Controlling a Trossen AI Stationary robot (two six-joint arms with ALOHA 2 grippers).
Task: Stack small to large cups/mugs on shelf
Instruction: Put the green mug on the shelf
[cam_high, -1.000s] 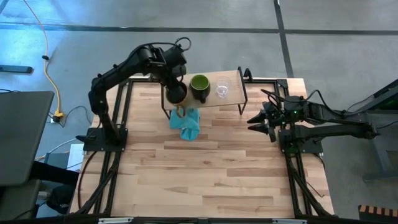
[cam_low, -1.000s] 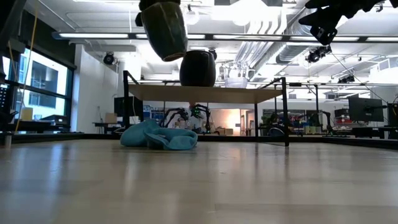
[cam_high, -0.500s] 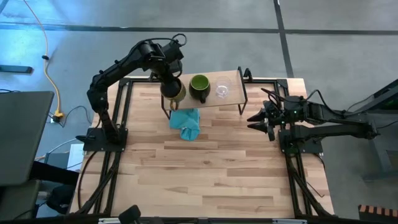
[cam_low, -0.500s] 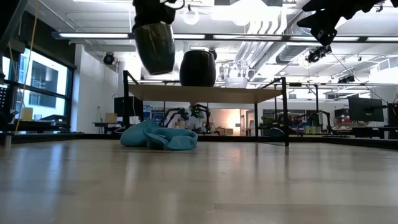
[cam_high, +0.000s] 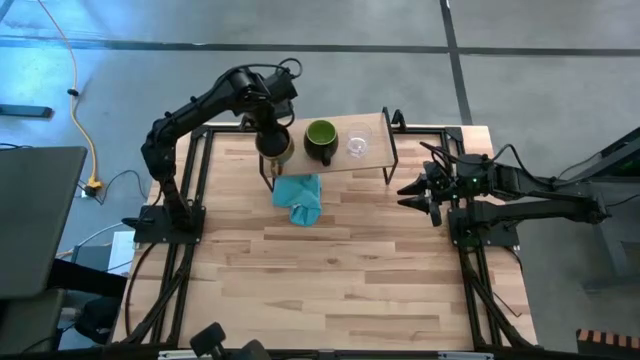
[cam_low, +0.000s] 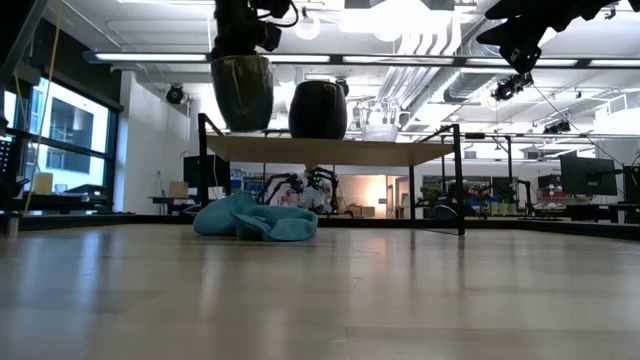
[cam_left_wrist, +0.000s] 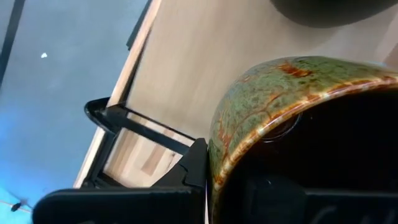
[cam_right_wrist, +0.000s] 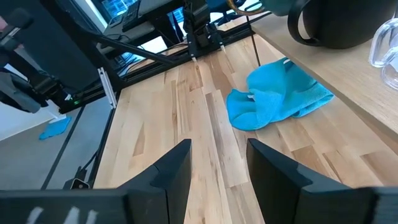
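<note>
My left gripper (cam_low: 240, 52) is shut on a mottled brown-green mug (cam_low: 242, 92), (cam_high: 277, 146), holding it just over the left end of the shelf (cam_low: 330, 150). Whether its base touches the board, I cannot tell. A dark mug, green inside (cam_high: 321, 138), stands on its base at the middle of the shelf. A small clear glass cup (cam_high: 358, 142) stands to its right. My right gripper (cam_high: 412, 195) waits open by the table's right edge, with nothing between its fingers. My left gripper holds the brown mug by its rim (cam_left_wrist: 249, 134) from above, fingers pointing down. One finger (cam_left_wrist: 196, 165) stands outside the wall; the other sits in the dark hollow, where it hardly shows. The mug hangs upright below the gripper, mouth up.
A crumpled teal cloth (cam_high: 300, 195) lies on the table just in front of the shelf's left legs. The shelf's thin black legs (cam_low: 459, 180) stand at its corners. The wide plank tabletop (cam_high: 340, 280) stretches toward the near edge.
My left gripper has come down and a little toward the table's left with the brown mug. The mug was tilted high above the shelf. It now hangs upright, close over the shelf's left end.
</note>
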